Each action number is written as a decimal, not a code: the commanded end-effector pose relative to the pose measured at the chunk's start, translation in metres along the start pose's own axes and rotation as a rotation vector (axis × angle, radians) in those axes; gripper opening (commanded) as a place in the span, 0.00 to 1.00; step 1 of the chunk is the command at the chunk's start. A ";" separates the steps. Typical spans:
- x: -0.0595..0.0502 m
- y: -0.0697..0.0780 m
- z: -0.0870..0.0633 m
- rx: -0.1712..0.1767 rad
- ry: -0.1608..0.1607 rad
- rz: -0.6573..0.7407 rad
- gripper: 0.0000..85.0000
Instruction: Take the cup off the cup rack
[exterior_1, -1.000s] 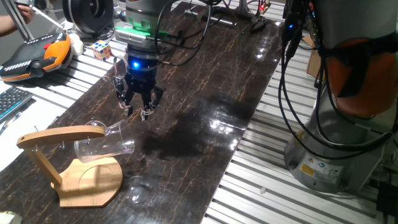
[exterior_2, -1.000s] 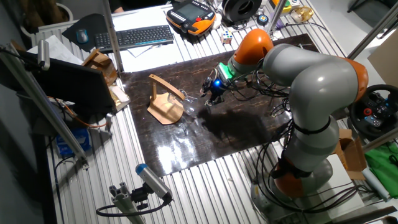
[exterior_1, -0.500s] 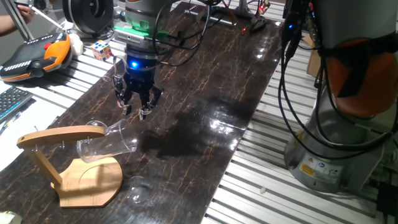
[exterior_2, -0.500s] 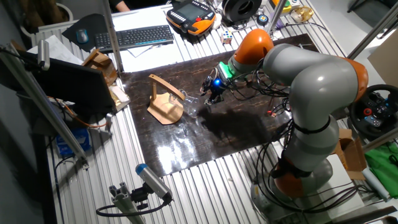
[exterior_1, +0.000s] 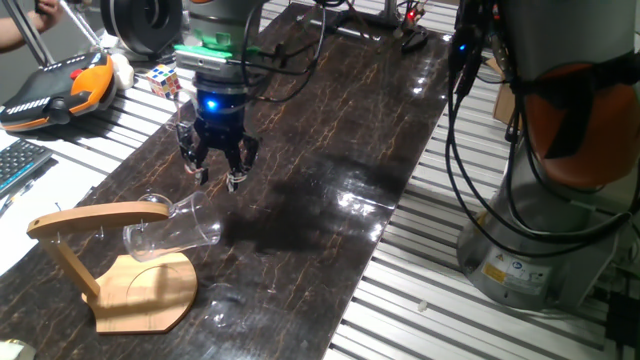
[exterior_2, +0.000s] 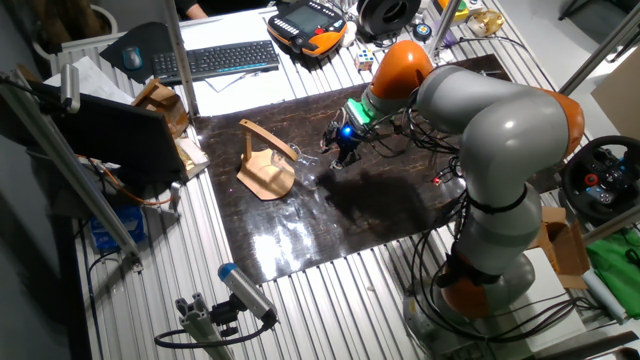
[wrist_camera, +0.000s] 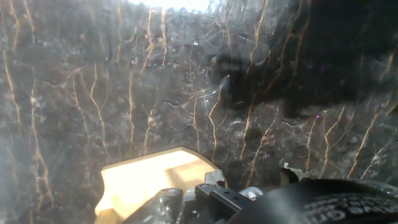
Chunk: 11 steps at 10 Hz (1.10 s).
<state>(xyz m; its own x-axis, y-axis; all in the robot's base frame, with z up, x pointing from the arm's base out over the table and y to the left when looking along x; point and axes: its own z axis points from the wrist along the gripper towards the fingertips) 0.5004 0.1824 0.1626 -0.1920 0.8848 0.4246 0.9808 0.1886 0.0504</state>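
1. Black-fingered and lit by a blue light on its body, your gripper (exterior_1: 217, 176) hangs above the dark marbled table (exterior_1: 330, 130), fingers pointing down with a visible gap between them and nothing held.
2. Your gripper sits above and just behind the cup (exterior_1: 172, 229), apart from it, with no contact between the fingertips and the glass.
3. You can see the cup lying tilted on the cup rack (exterior_1: 118, 262), its base end up under the curved top arm and its wide mouth pointing out toward the middle of the table.
4. Your rack stands near the table's corner, flat wooden base on the marbled surface, slanted post rising to the arm that carries the glass.
5. From the other fixed view, your gripper (exterior_2: 343, 153) is just to the right of the rack (exterior_2: 264, 167); the cup is faint there but can be made out.
6. Your hand view shows the pale wooden base (wrist_camera: 152, 182) low in the frame against the veined table (wrist_camera: 124, 81); the picture is hazy.
7. Beyond the table's far edge you have a Rubik's cube (exterior_1: 165, 79) and an orange-and-black pendant (exterior_1: 55, 88).
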 end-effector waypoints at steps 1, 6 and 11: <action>0.000 0.000 0.000 0.011 -0.003 0.014 0.64; 0.004 0.001 0.002 0.000 0.058 0.142 0.69; 0.015 0.010 0.010 -0.008 0.122 0.207 0.69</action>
<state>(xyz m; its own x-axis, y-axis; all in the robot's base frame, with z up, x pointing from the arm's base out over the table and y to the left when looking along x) 0.5075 0.2028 0.1593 0.0217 0.8427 0.5379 0.9991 0.0010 -0.0420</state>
